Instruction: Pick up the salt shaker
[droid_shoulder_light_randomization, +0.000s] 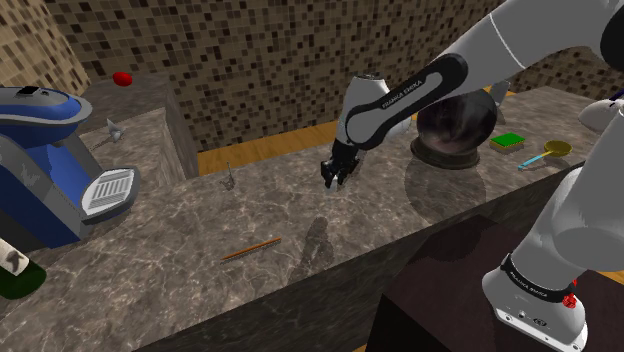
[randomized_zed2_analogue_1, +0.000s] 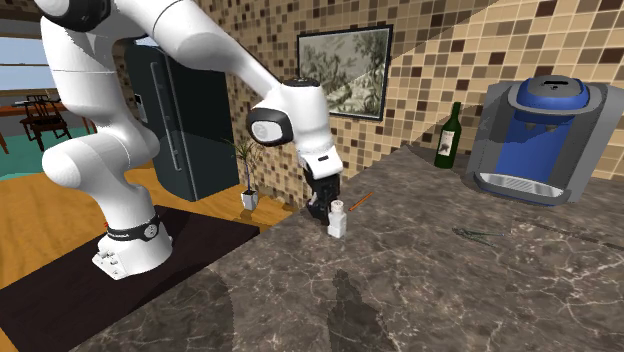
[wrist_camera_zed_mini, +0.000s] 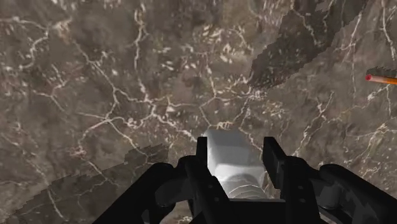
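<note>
The tool (wrist_camera_zed_mini: 236, 145) is closed on the shaker (wrist_camera_zed_mini: 229, 156). One black finger (wrist_camera_zed_mini: 202, 153) is on each side of it and they press on it. The shaker is white, and its ribbed cap is the end nearest the hand. In the second exterior view the shaker (randomized_zed2_analogue_1: 338, 220) stands up straight under the tool (randomized_zed2_analogue_1: 322, 208), near the bench's (randomized_zed2_analogue_1: 480, 290) edge. I cannot tell if its bottom touches the bench. In the shoulder view the tool (droid_shoulder_light_randomization: 333, 180) hangs above the dark stone bench (droid_shoulder_light_randomization: 420, 230), and its shadow lies on the stone below. A thin orange stick (droid_shoulder_light_randomization: 252, 248) lies flat on the bench, near the shaker but not touching it. A big blue and grey machine (randomized_zed2_analogue_1: 535, 140) sits far along the bench, with a dark bottle (randomized_zed2_analogue_1: 449, 135) just beside it. A green block (droid_shoulder_light_randomization: 507, 140) and a yellow scoop (droid_shoulder_light_randomization: 548, 153) lie close to the stand.
</note>
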